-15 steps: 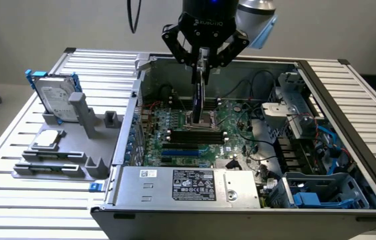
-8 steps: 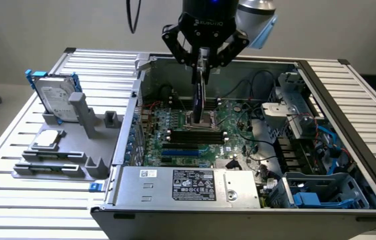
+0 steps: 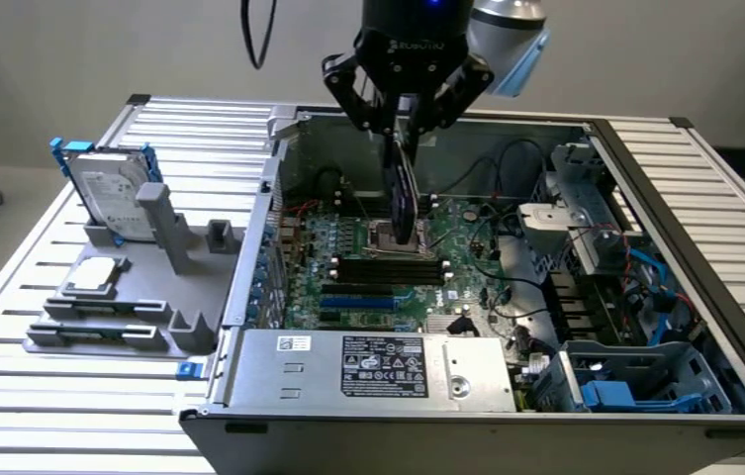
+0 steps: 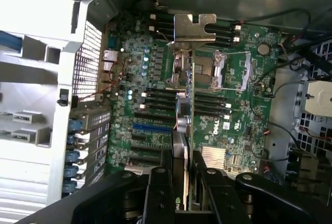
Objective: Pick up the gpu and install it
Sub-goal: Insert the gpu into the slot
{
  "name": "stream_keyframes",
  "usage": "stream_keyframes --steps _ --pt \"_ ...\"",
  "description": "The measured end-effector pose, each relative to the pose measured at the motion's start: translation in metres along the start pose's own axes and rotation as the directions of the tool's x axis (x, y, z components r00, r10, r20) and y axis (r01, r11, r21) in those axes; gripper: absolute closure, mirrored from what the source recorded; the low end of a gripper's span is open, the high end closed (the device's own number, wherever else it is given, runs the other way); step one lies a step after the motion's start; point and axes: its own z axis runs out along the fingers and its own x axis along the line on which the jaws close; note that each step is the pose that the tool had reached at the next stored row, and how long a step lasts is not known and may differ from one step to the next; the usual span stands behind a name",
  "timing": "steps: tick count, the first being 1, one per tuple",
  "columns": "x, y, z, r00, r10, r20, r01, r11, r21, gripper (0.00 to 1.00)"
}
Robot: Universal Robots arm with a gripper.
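The gripper (image 3: 406, 124) hangs over the open computer case (image 3: 689, 198), its 2 fingers clamped on the gpu (image 3: 403, 198) and pinching the thin card by its faces. The card hangs straight down from the jaws, edge-on in the exterior view. Its long axis runs parallel to the motherboard (image 3: 471, 237), and its lower edge is over the CPU socket (image 3: 383, 236) area. Whether that edge touches the board I cannot tell.

In the wrist view the silver end bracket (image 4: 194, 27) sits at the end of the gpu (image 4: 189, 110) farthest from the gripper (image 4: 181, 167). The blue expansion slot (image 4: 151, 127) and the black slots beside it lie off to 1 side of the card, toward the power supply (image 3: 372, 366), so I judge the card not yet seated.
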Motion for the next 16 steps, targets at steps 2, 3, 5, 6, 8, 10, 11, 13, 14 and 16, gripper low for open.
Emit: stream_keyframes --steps 2,3,5,6,8,10,11,13,14,16 --pt "0.0 0.0 -0.0001 0.9994 -0.035 0.0035 0.035 0.9994 0.0011 0.74" --pt "0.0 0.0 0.0 0.9986 -0.052 0.0053 0.052 0.9986 0.0017 0.74" --pt "0.0 0.0 -0.0001 0.996 -0.088 0.0084 0.088 0.9961 0.0029 0.74" --pt "0.0 0.0 -0.0001 0.9943 -0.106 0.0098 0.106 0.9943 0.0035 0.74" --pt "0.0 0.0 -0.0001 0.9895 -0.144 0.0125 0.144 0.9896 0.0048 0.74" --pt "0.0 0.0 -0.0001 0.9838 -0.179 0.0148 0.178 0.9839 0.0061 0.74" --pt "0.0 0.0 -0.0001 0.9806 -0.195 0.0159 0.195 0.9808 0.0068 0.74" --pt "0.0 0.0 -0.0001 0.9735 -0.228 0.0181 0.228 0.9737 0.0079 0.74" --pt "0.0 0.0 -0.0001 0.9694 -0.245 0.019 0.245 0.9696 0.0085 0.74" --pt "0.0 0.0 -0.0001 0.9604 -0.278 0.0206 0.278 0.9606 0.0097 0.74"
